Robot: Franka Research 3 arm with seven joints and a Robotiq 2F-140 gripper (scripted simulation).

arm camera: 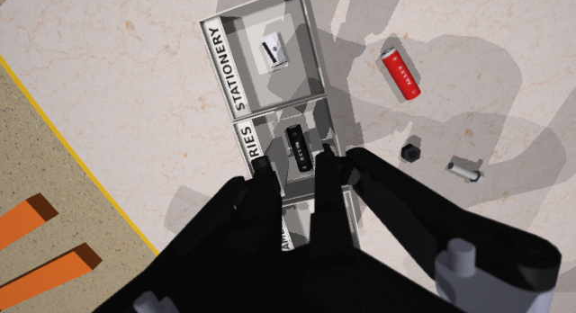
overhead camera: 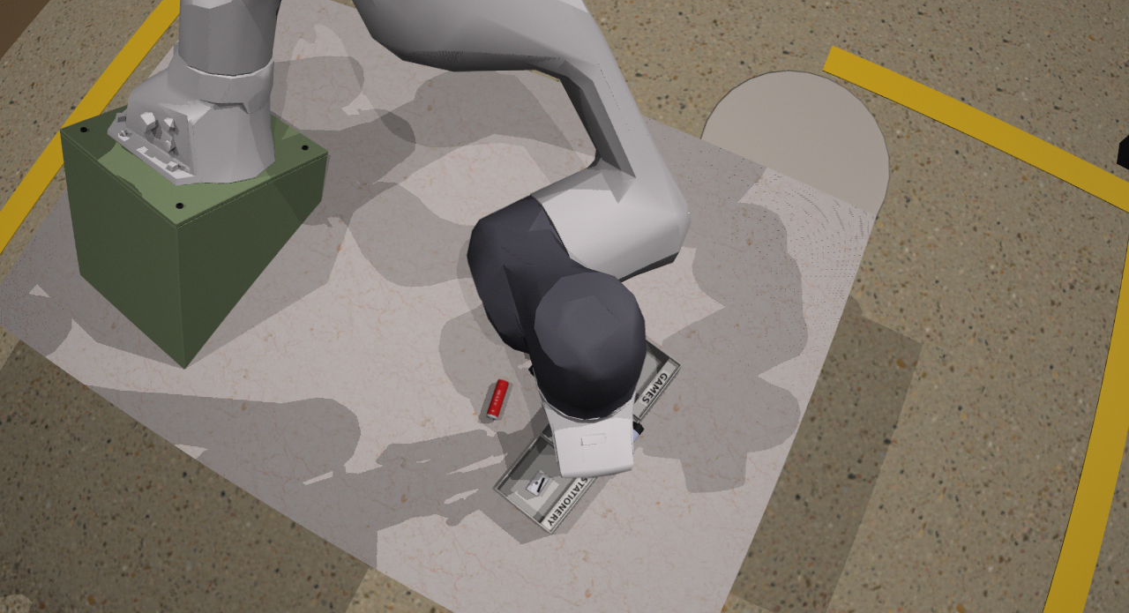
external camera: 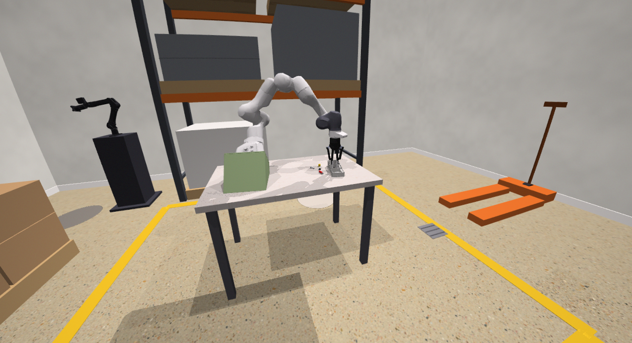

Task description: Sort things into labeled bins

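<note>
Marble-look table in a warehouse room, racking behind it.

Black battery lies lengthwise in the middle bin. Only "RIES" of that label shows, presumably BATTERIES, so it's the right kind for the bin. It sits roughly in line w/ the bin's long axis, which looks like why it fits w/o catching a wall.

Gripper hangs straight over that bin, pointing down. Fingers are parted a little, wider than the battery, and grip nothing, so the battery is let go. Dropping is allowed, so there's no need to reach the bin floor. Tips straddle the bin approx over its side walls. A straight lift should avoid nudging the bin, which must end up still.

Next door, the STATIONERY bin holds a small white item; can't tell what exactly. The GAMES bin is on the other side, mostly hidden under the wrist, contents not visible. The 3 bins stand in a row, touching.

Out on the table, the red battery lies on its side near the bins and is probably the next pick for the same bin. A black nut and a small silver bolt-like part lie nearby. No visible label seems to cover hardware, so those prob. stay put.
</note>
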